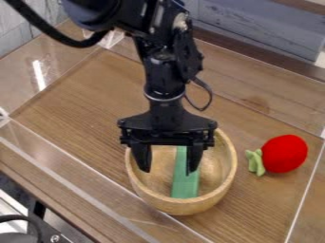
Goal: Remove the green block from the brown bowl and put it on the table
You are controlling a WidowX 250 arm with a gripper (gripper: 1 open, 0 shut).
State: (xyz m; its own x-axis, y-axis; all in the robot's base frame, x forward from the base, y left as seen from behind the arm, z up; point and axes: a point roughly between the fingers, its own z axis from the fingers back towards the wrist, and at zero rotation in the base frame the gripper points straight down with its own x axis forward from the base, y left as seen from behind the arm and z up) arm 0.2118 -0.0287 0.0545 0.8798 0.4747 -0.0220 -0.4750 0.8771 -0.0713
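The brown bowl [223,180] sits on the table [76,104] toward the front, right of centre. The green block [188,182] lies inside it, leaning lengthwise from the bowl's floor up toward the far rim. My gripper [168,157] hangs straight down over the bowl, open, with its two dark fingers [143,155] spread wide and reaching into the bowl. The right finger hangs over the block's upper part; the left finger is apart from it. Nothing is held.
A red strawberry-like toy [280,154] with a green leaf lies on the tabletop just right of the bowl. Low clear acrylic walls [51,157] border the table at the front and left. Bare wood stretches left of and behind the bowl.
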